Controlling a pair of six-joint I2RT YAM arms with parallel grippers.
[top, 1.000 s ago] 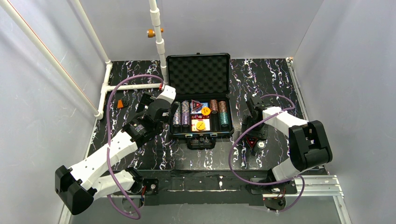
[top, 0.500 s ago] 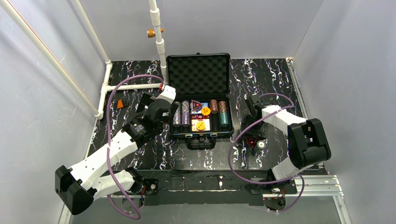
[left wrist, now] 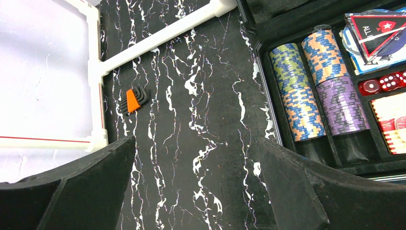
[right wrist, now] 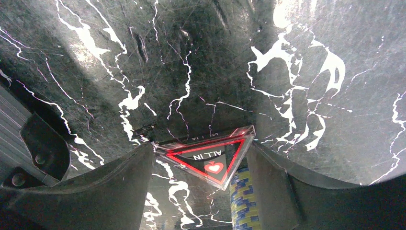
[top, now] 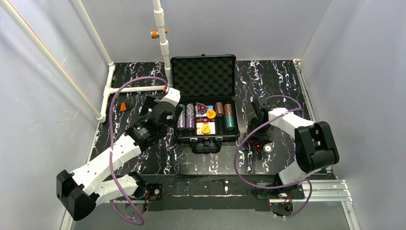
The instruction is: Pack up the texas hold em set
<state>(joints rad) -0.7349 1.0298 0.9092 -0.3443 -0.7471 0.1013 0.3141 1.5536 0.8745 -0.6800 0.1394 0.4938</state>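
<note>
Black marbled tabletop (top: 210, 163): your left gripper (left wrist: 196, 142) gapes empty; right gripper (right wrist: 200, 145) straddles the red-and-black triangular clear plaque (right wrist: 213, 165), grip unclear.

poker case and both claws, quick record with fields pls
case: open, foam lid raised
chip rows: in the case's slots
left claw: open, empty, over the table left of the case
right claw: jaws either side of the all in triangle, right of the case; grip unclear
not yet packed: all in triangle, blue-and-yellow chip roll beside it
other: hex key set near the white pipe
</note>
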